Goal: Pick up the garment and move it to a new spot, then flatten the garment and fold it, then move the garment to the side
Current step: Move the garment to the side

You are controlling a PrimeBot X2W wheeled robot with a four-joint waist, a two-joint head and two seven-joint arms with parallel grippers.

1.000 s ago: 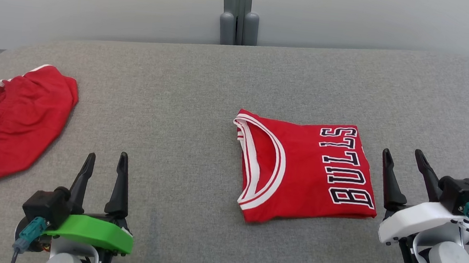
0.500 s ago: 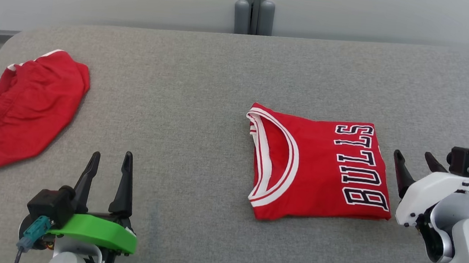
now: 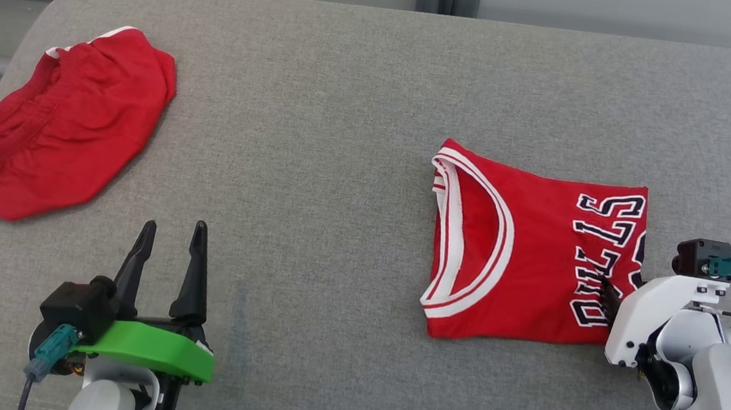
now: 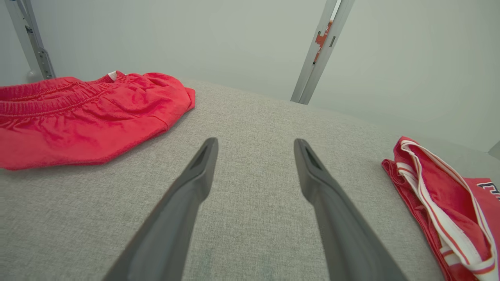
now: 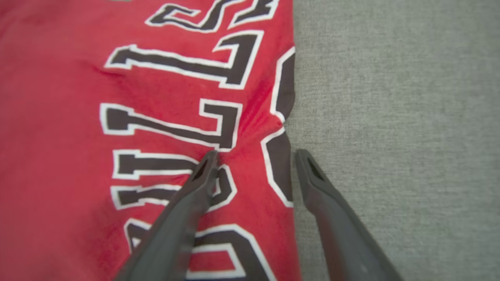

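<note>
Green-mounted left pincer (image 3: 174,229), white-mounted right pincer (image 5: 256,153)

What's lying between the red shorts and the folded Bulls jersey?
Only bare grey upholstery between the shorts and the jersey, seen in the head view.

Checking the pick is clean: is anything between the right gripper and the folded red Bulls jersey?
Nothing visible. The open right gripper straddles the edge of the folded red Bulls jersey, one finger over its lettering, the other over the grey fabric surface. The crumpled red shorts lie far left.
</note>
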